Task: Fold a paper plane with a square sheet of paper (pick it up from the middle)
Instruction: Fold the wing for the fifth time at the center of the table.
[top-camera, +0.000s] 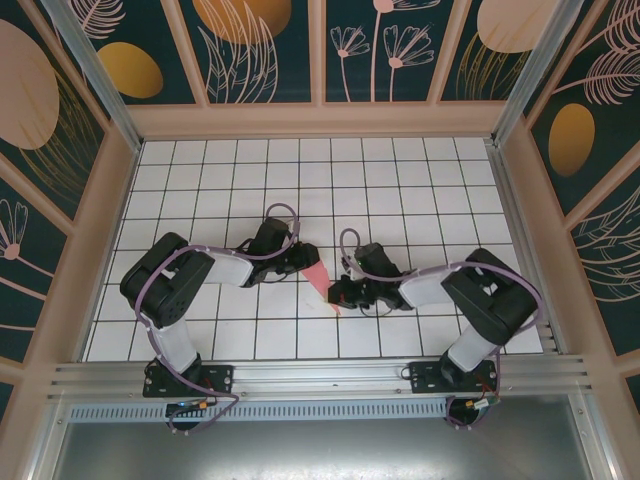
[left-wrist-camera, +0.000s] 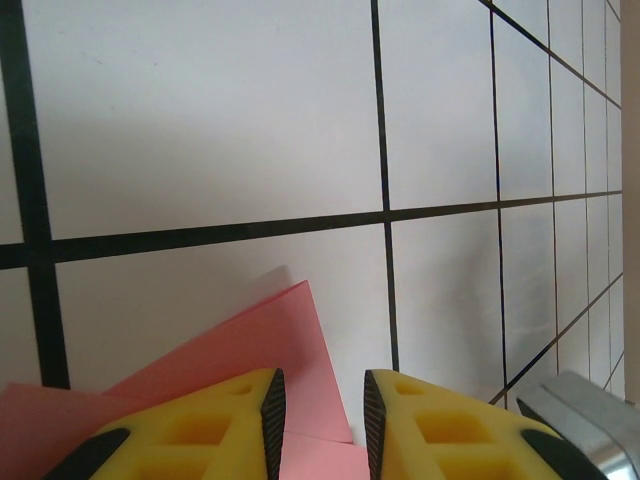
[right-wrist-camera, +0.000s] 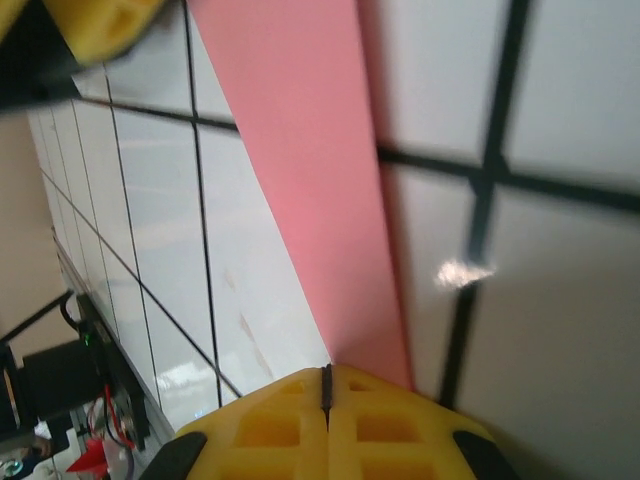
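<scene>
Lab test cell, gridded table (top-camera: 400, 170), patterned walls (top-camera: 260, 50)

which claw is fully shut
The right claw: its yellow fingers meet with no gap, while the left claw shows a gap over the pink paper.

Matt pink paper sheet (right-wrist-camera: 310, 170) on glossy white table (left-wrist-camera: 200, 110)

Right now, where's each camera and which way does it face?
Top external: above, behind the bases, looking down at the grid table, both arms, folded paper between left gripper and right gripper.
Left wrist: looking down past left gripper, jaws apart, onto paper.
Right wrist: looking along shut right gripper up the paper.
Shared: paper, all three.
</scene>
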